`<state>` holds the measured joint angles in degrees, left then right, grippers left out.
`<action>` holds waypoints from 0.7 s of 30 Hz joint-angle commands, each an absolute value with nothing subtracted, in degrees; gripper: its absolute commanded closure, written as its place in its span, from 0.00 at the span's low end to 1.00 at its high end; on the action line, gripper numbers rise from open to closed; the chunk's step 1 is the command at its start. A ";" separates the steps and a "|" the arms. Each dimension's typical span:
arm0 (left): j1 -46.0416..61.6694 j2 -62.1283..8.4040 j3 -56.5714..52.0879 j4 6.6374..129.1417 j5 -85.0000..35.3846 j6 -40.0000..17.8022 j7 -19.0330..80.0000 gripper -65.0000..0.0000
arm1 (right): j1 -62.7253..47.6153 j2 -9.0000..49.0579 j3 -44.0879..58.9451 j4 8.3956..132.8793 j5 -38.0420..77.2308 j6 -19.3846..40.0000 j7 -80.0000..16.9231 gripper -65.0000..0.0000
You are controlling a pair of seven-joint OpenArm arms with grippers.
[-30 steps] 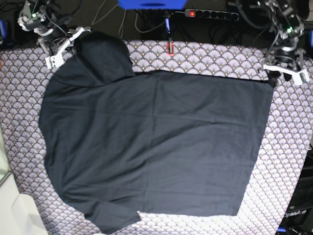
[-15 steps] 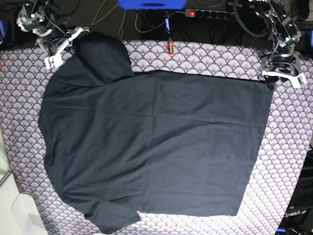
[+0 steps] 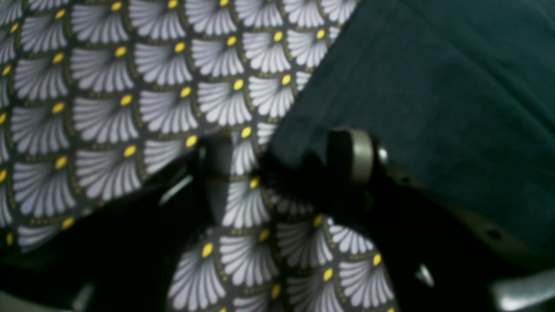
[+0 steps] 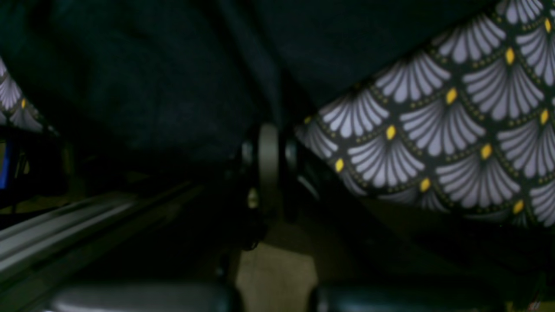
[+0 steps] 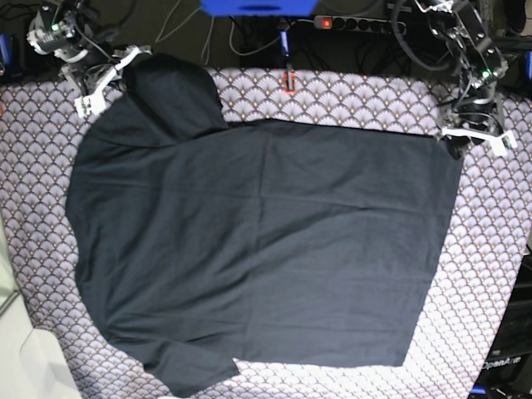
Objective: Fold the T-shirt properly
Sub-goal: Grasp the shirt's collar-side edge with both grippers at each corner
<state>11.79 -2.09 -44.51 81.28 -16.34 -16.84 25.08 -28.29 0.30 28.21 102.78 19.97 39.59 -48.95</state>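
Fabric first: the T-shirt (image 5: 266, 249) lies spread flat over the scallop-patterned cloth (image 5: 357, 96) that covers the surface, filling most of it, with one sleeve at the shirt's upper left corner and the other at its lower left in the base view. The hem edge runs down the shirt's right side.

We judge the step in hand to be taking hold of two far corners before the first fold. At the shirt's upper right hem corner the left gripper (image 5: 475, 137) hovers with its jaws apart; in its wrist view the hem corner sits just between them, one pad (image 3: 351, 154) against the dark cloth edge. We should lower until both pads straddle only the shirt layers, not the patterned cloth beneath, then close firmly.

At the shirt's upper left sleeve the right gripper (image 5: 104, 83) has its jaws together; its wrist view shows the closed pads (image 4: 268, 151) at the border of the dark fabric, but we cannot tell whether any sleeve fabric is pinched.

Once both holds are sure, we should lift both corners evenly, so the shirt does not drag or wrinkle.
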 commanded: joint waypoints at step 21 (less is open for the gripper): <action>11.38 -2.33 -44.53 86.81 -17.19 -17.10 31.25 1.00 | -28.62 2.59 26.77 106.51 20.26 40.00 -49.01 1.00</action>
<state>11.90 -1.69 -44.34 85.47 -16.60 -16.97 32.93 -28.47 2.09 26.35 105.38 19.40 39.59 -50.00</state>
